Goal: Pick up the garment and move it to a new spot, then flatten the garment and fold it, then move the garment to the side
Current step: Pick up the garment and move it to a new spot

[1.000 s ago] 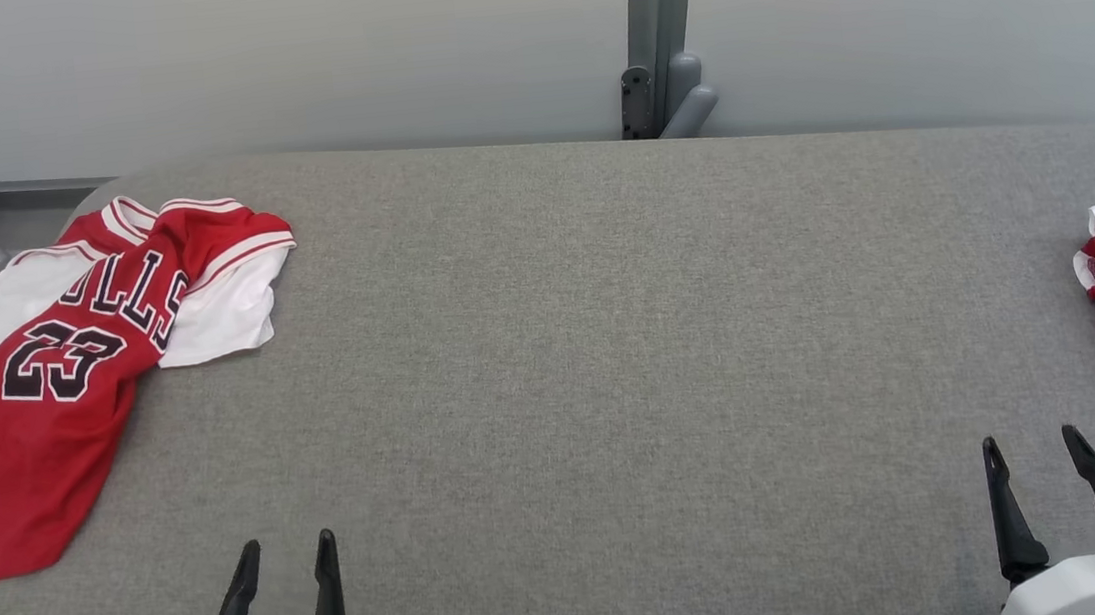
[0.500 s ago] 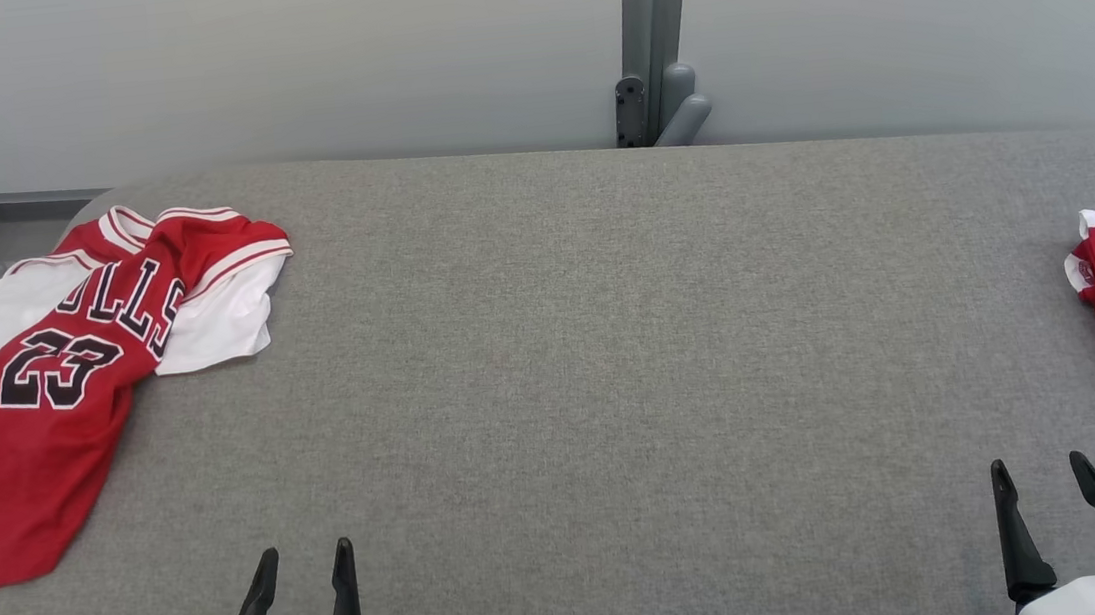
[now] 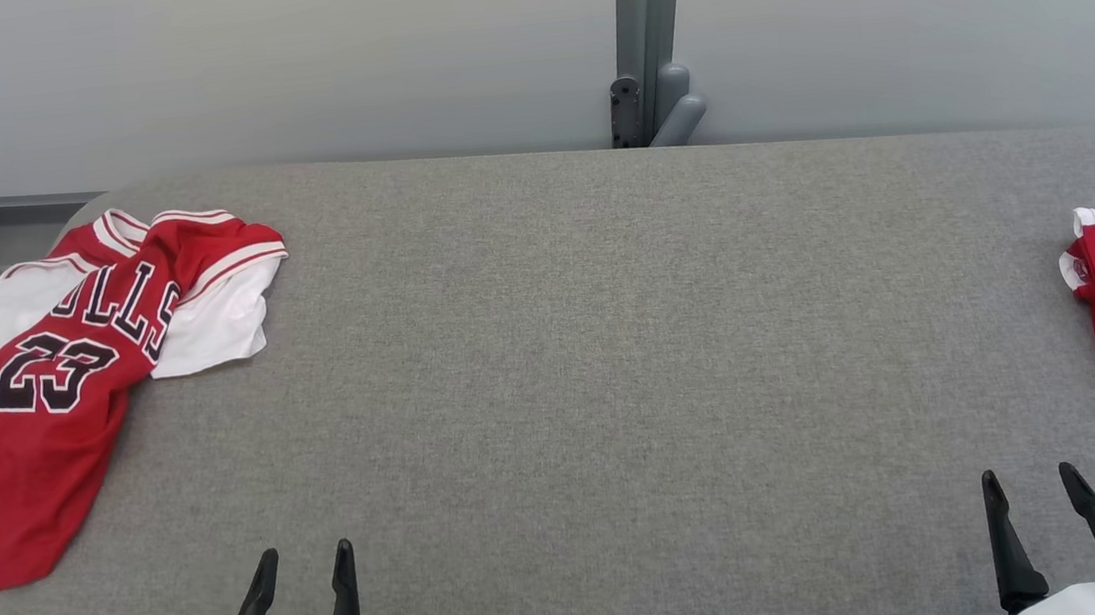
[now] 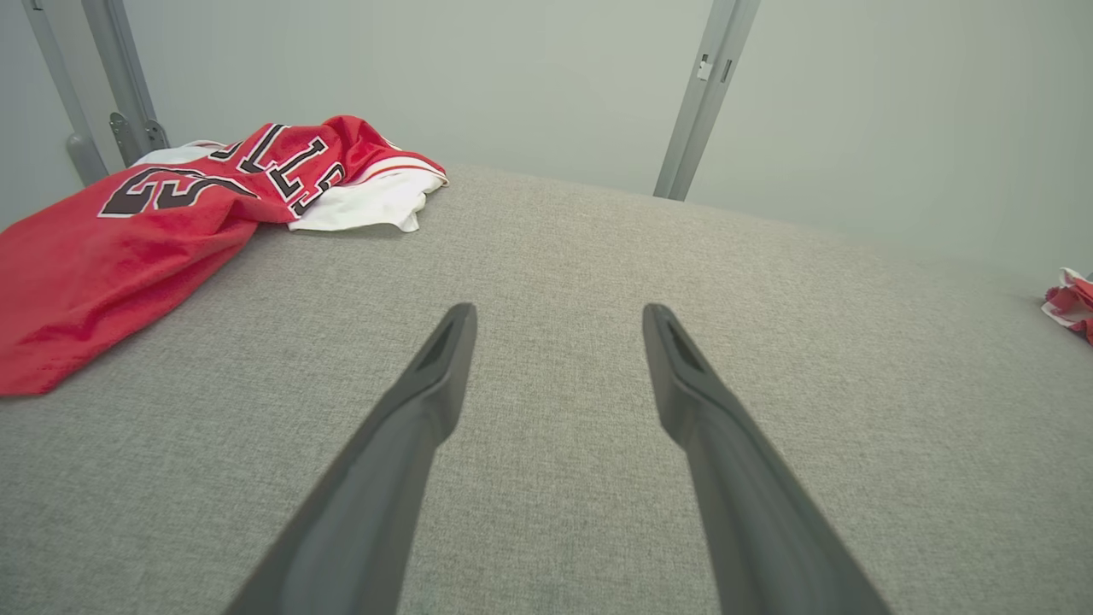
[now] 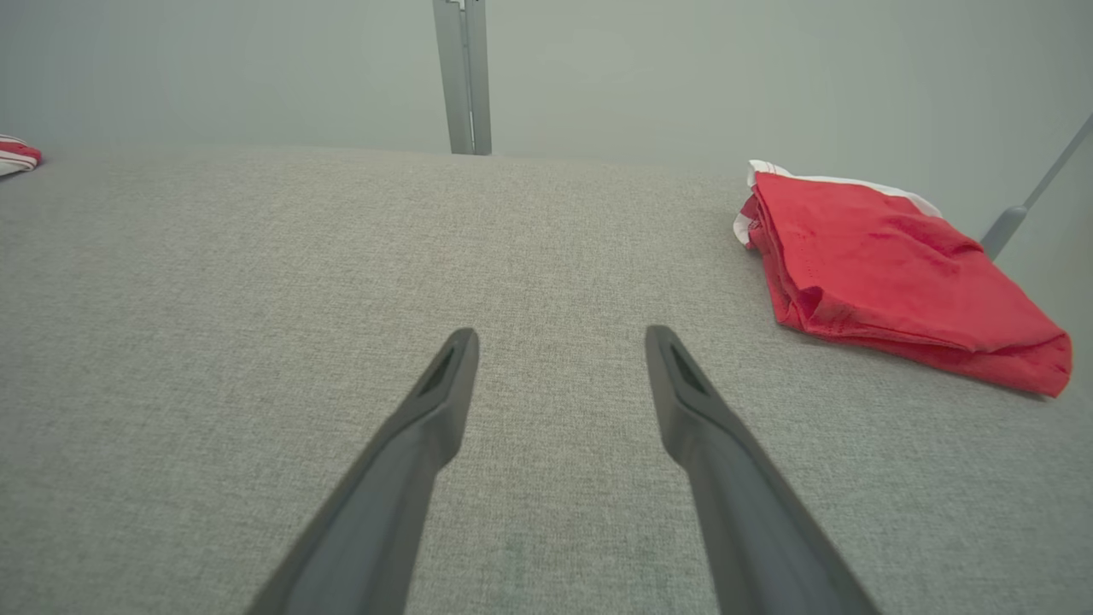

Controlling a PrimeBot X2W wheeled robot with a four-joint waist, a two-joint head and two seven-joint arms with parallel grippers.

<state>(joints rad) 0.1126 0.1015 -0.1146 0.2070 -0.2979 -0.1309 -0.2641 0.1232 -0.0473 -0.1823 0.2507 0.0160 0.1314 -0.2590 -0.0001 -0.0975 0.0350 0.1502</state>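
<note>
The red number-23 jersey (image 3: 64, 394) lies at the grey desk's (image 3: 613, 361) far-left corner, ahead and left of the left claw (image 3: 306, 554), collar farthest, hem perhaps overhanging the edge. Both that claw and the right claw (image 3: 1028, 474) gape empty; the left is nearer.

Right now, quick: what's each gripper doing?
Left gripper: open, holding nothing.
Right gripper: open, holding nothing.

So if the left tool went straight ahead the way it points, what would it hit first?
Probably just the bare grey table; the left tool points past the jersey, off to its left. Depth is unclear.
</note>
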